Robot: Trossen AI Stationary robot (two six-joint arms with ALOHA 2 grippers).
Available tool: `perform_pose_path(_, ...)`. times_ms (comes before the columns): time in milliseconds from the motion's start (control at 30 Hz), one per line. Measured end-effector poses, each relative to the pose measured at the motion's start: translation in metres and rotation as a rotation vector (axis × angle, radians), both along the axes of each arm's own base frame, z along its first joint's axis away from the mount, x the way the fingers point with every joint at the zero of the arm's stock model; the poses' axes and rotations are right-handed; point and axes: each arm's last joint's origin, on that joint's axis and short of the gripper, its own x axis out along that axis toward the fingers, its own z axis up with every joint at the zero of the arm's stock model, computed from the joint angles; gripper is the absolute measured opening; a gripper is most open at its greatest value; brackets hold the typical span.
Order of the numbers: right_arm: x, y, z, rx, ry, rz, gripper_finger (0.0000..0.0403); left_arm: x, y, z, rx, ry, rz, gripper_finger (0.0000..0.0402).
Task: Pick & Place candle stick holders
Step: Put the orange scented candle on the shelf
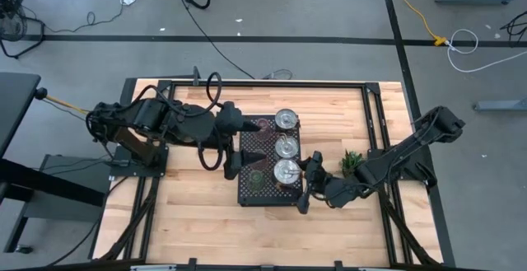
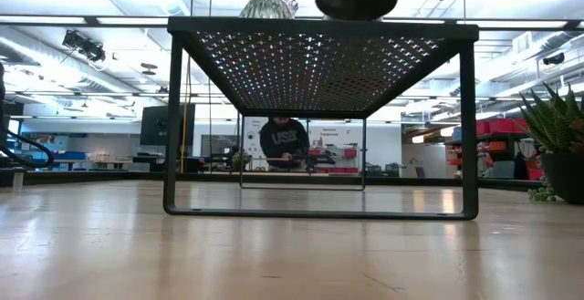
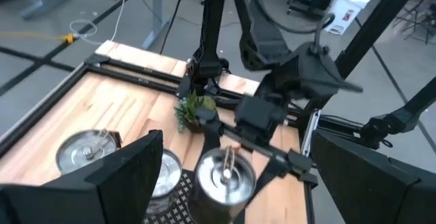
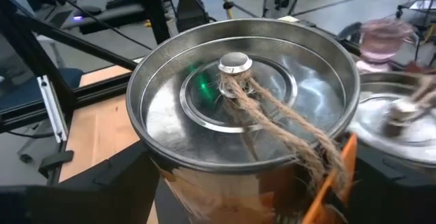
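the right gripper [image 1: 306,190] has its fingers spread around the nearest silver holder [image 4: 238,108], which it holds just above the black tray [image 1: 247,190] beside two other silver holders. it looks stiff, light and slippery, so its straight side wall seems the safest grip. the left gripper [image 1: 232,165] hovers over the tray's glass holders [image 1: 258,177], fingers spread and empty.

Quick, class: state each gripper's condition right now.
Left gripper: open, above the tray.
Right gripper: around the nearest silver holder, holding it just above the tray.
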Motion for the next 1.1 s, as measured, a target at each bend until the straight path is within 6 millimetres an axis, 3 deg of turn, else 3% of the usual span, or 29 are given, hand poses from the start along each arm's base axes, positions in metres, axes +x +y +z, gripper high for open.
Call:
perform_pose_path(433,0.005,-0.007,-0.008,0.012,0.033,-0.04,0.0332,0.001,0.0,0.002,0.038,-0.014,-0.017,0.0374)
perform_pose_path(633,0.007,-0.005,-0.023,0.023,0.091,-0.075,0.0332,0.001,0.0,0.001,0.048,-0.011,-0.021,0.0374)
perform_pose_path(1100,0.009,-0.006,-0.029,0.042,0.119,-0.084,0.0332,0.0,0.0,0.001,0.073,-0.006,-0.031,0.0374)
